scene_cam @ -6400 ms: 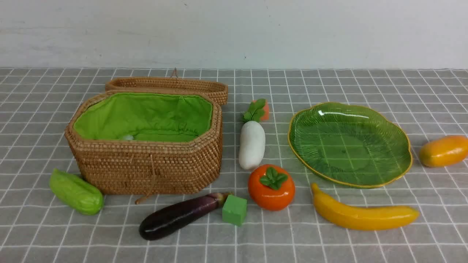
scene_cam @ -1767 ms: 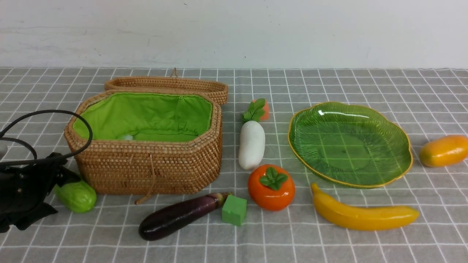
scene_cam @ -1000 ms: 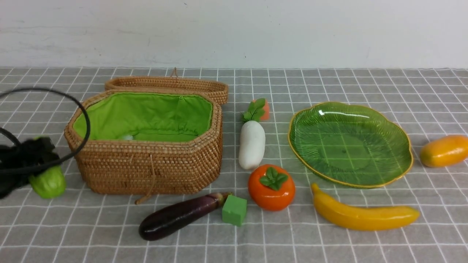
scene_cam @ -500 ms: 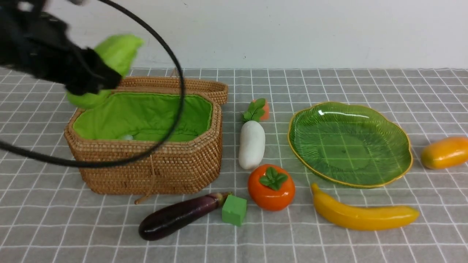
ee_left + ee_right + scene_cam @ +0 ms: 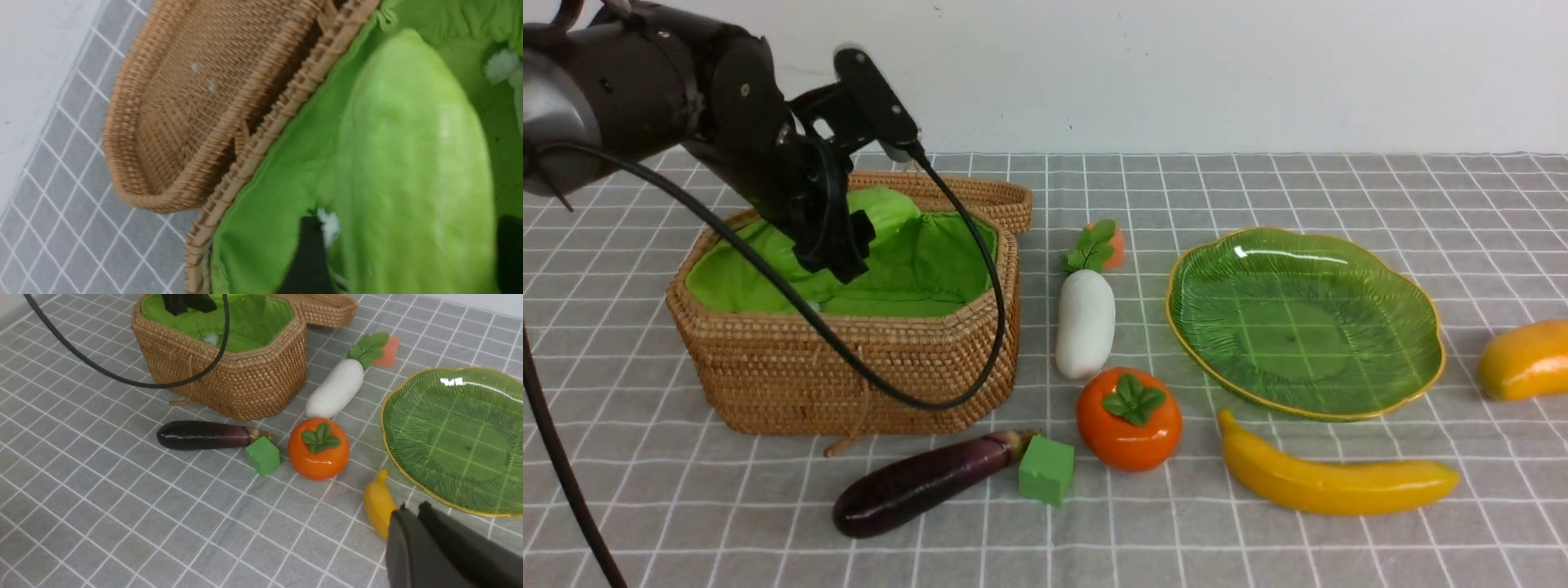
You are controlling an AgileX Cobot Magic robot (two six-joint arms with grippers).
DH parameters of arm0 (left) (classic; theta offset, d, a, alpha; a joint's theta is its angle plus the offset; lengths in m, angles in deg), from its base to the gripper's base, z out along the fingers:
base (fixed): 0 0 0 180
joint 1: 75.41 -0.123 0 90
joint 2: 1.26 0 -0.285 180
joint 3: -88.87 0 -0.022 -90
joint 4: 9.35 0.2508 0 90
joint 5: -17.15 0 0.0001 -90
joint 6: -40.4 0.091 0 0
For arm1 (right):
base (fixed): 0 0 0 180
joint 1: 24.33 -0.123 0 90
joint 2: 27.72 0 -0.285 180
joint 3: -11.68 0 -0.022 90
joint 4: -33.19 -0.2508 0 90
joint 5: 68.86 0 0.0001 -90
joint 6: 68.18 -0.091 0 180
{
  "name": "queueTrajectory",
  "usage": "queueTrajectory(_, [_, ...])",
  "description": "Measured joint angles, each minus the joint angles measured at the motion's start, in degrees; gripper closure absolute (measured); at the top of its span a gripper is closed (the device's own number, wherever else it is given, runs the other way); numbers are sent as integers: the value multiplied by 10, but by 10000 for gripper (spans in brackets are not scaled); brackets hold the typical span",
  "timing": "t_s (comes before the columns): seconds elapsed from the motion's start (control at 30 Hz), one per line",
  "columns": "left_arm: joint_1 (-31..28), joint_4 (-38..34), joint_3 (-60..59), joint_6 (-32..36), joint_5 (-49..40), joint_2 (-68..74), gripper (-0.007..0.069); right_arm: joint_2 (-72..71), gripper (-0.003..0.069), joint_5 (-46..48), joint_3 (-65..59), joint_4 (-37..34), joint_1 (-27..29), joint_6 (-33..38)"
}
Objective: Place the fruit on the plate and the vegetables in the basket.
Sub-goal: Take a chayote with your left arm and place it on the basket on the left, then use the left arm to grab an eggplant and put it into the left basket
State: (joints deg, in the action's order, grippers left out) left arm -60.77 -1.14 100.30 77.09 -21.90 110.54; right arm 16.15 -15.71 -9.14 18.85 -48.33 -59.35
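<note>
Left pincer [image 5: 837,253]: we see it letting go of the gourd [image 5: 882,208], a dark finger [image 5: 306,253] on each side, lowered into the mouth of the basket [image 5: 849,367].
Gourd: between that pincer's fingers, over the green lining; we cannot tell if it touches the bottom.
Right pincer [image 5: 412,514]: narrow, fingers almost together, holding nothing.
Banana [image 5: 378,504]: well below the right pincer.
Plate [image 5: 449,416]: also well below the right pincer.
Persimmon [image 5: 1129,420]: between the two pincers, by the banana.
Mango [image 5: 1527,361]: beyond the plate from the left pincer.
Radish [image 5: 1085,322], eggplant [image 5: 923,483]: outside the basket, to the left pincer's right.
</note>
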Motion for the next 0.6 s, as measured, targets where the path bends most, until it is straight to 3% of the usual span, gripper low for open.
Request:
queueTrajectory(0.07, [0,1,0,-3,-1,-6,-13,0,624,-6,0,-1,0,0])
queueTrajectory(0.17, [0,-4,0,-5,-21,-28,-38,0,624,-29,0,-6,0,0])
queueTrajectory(0.23, [0,-15,0,-12,-34,-42,-28,0,624,-33,3,-10,0,0])
queueTrajectory(0.3, [0,-43,0,-56,-58,-71,32,0,623,-36,14,-15,0,0])
queueTrajectory(0.37, [0,-61,0,-104,-75,-93,107,0,622,-31,24,-15,0,0])
queueTrajectory(0.43, [7,-82,-8,-177,-118,-136,321,-1,620,-13,40,-15,0,0])
queueTrajectory(0.53, [40,-85,-72,-205,-172,-195,578,-8,619,20,50,-22,0,1])
queueTrajectory(0.6, [78,-85,-139,-210,-189,-220,638,-16,617,43,50,-26,0,6])
